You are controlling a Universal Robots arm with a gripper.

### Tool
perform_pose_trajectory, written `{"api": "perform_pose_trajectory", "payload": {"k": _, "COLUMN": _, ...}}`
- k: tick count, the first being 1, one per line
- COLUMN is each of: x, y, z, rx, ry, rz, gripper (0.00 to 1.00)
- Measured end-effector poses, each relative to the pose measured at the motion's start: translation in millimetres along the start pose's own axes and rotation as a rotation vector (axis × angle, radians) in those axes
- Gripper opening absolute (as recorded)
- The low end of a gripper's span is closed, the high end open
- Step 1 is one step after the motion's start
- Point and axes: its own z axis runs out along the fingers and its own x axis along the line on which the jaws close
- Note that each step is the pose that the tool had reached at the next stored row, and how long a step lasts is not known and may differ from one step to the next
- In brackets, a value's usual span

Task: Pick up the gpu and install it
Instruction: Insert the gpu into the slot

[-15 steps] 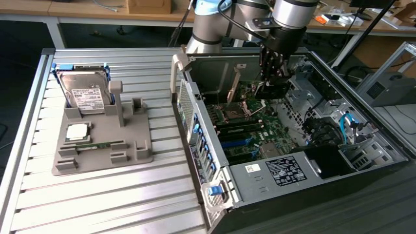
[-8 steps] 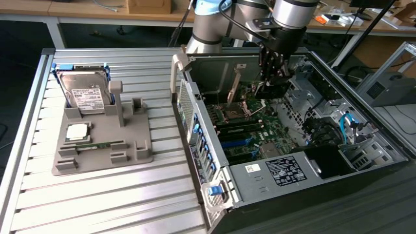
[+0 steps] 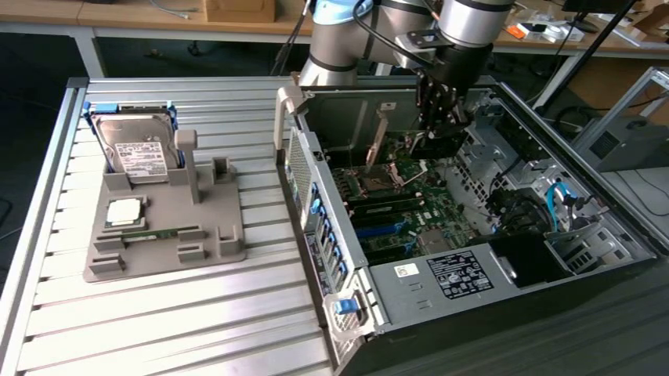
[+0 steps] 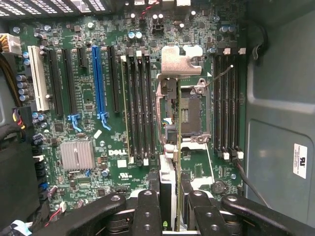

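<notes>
A: Right up against the lens, the pincer (image 4: 170, 216), black fingers (image 4: 147, 211) on either side of a thin card seen edge-on. That's the gpu (image 4: 176, 162), clamped between them, jaws partly closed on it.

B: And from the exterior view, the pincer (image 3: 439, 141) is down inside the open computer case (image 3: 585, 180), with the gpu (image 3: 378, 135) standing upright, its silvery bracket toward the back wall of the case.

A: Below the card, the motherboard (image 4: 113, 142). The card's edge hangs over the processor socket (image 4: 189, 115), latch frame lifted, between two banks of memory slots (image 4: 138, 98).

B: The long expansion slots sit off to one side, a blue slot (image 4: 98, 83) and a white one (image 4: 37, 78) among the black. The card isn't touching any of them that I can tell.

A: A small silver heatsink (image 4: 77, 155) near the Dell lettering, too.

B: Outward now: the arm (image 3: 460, 23) comes down from above the case. On the exterior view's left, the slatted worktop (image 3: 157, 313) carries a grey holder (image 3: 157, 235) with a hard drive (image 3: 141, 153) propped up, a processor chip (image 3: 125, 211) and a memory stick (image 3: 157, 233) lying flat.
</notes>
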Motion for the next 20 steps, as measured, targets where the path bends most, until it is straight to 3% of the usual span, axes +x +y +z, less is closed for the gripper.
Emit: {"api": "perform_pose_trajectory", "payload": {"k": 20, "x": 4.2, "y": 0.2, "z": 0.3, "rx": 0.0, "ry": 0.0001, "rz": 0.0, "gripper": 0.27}}
